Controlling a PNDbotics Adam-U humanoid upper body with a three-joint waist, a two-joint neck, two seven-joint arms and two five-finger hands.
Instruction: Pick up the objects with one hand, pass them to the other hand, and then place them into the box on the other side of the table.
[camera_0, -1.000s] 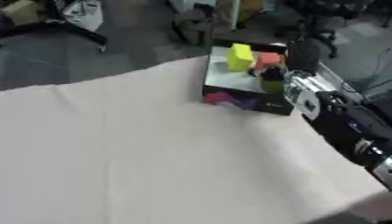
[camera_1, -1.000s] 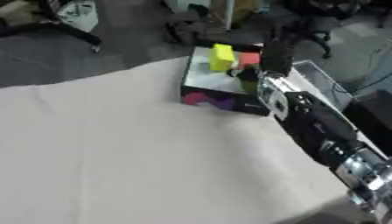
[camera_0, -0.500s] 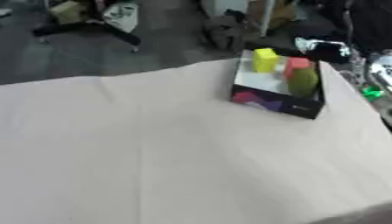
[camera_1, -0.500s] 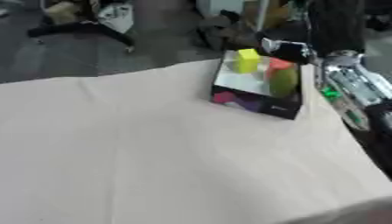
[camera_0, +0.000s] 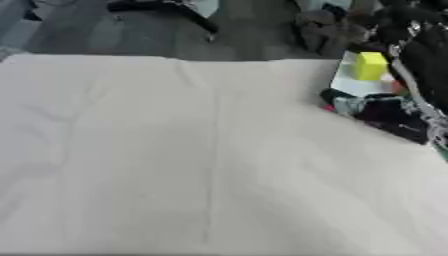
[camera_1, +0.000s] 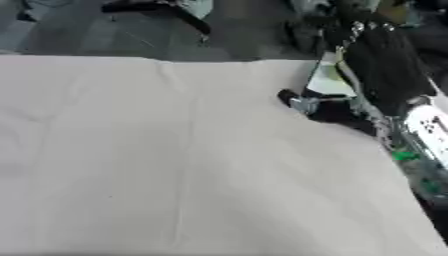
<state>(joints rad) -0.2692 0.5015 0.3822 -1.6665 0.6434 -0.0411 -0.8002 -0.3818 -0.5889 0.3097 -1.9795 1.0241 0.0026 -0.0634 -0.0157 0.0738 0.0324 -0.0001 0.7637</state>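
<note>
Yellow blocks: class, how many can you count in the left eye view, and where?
1. The yellow block sits in the box at the table's far right, beside the right arm. Others may be hidden behind that arm; the picture is blurred.

One box (camera_0: 376, 107) sits at the table's (camera_0: 175, 160) far right edge, holding one yellow block (camera_0: 370, 66); one robot arm (camera_1: 385, 65) shows.

Wide open cloth-covered table (camera_0: 175, 160) from nine o'clock round to six, nothing standing on it. The only obstacle sits at two o'clock: the box (camera_0: 372, 102) with a yellow block (camera_0: 370, 66) inside, and the right arm (camera_1: 389, 85) crowding over it along the right edge.
</note>
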